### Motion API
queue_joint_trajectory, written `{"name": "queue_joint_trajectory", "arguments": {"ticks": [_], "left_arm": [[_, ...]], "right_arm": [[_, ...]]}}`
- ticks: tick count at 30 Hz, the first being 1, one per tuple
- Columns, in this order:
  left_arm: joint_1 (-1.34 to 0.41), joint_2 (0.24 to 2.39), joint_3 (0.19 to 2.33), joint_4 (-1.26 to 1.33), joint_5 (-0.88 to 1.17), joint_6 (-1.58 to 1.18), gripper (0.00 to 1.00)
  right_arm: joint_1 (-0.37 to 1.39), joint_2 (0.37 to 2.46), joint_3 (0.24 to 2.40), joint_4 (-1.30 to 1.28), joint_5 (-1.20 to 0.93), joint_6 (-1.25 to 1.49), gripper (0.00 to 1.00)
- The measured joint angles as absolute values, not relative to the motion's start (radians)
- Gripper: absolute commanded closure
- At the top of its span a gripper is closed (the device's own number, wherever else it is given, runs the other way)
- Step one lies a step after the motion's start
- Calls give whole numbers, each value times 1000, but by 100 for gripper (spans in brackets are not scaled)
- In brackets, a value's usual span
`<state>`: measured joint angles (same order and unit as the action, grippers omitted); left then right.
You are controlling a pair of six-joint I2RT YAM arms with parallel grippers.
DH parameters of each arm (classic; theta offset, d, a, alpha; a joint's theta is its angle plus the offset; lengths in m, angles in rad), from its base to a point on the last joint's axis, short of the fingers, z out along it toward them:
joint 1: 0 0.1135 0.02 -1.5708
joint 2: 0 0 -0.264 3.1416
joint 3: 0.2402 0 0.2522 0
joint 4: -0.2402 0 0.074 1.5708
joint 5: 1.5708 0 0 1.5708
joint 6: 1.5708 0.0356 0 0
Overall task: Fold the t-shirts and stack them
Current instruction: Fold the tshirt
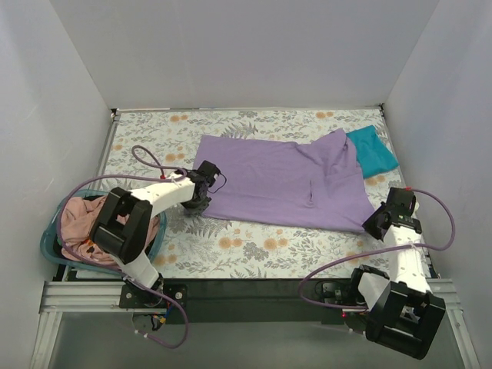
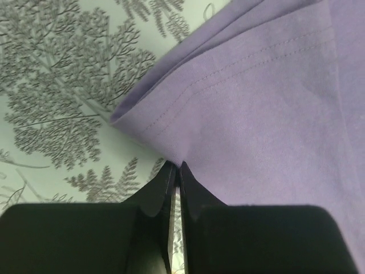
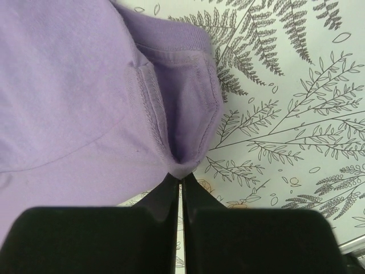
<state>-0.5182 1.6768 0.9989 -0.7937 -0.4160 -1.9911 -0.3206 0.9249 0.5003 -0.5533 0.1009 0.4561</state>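
The lavender-purple t-shirt (image 1: 284, 181) lies spread across the middle of the table. My left gripper (image 1: 201, 192) is shut on its near left hem; the pinched cloth shows in the left wrist view (image 2: 245, 108) just above the closed gripper (image 2: 176, 165). My right gripper (image 1: 377, 224) is shut on the shirt's near right corner by the collar, seen in the right wrist view (image 3: 182, 174) with the cloth (image 3: 74, 97) bunched at the tips. A folded teal-blue t-shirt (image 1: 372, 150) lies at the far right. Dusty pink t-shirts (image 1: 77, 219) sit in the basket.
The round teal basket (image 1: 50, 238) stands at the near left edge of the table. The table has a floral cloth (image 1: 254, 242). White walls close in the back and both sides.
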Motion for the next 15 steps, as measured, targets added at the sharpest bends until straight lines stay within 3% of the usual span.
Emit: {"name": "queue_joint_trajectory", "arguments": {"ticks": [8, 15], "left_arm": [[-553, 1454, 882, -804, -389, -1995, 100], [-682, 1327, 825, -884, -370, -1996, 100]], "right_arm": [[-342, 876, 569, -595, 101, 443, 99], [-395, 850, 613, -690, 168, 438, 99]]}}
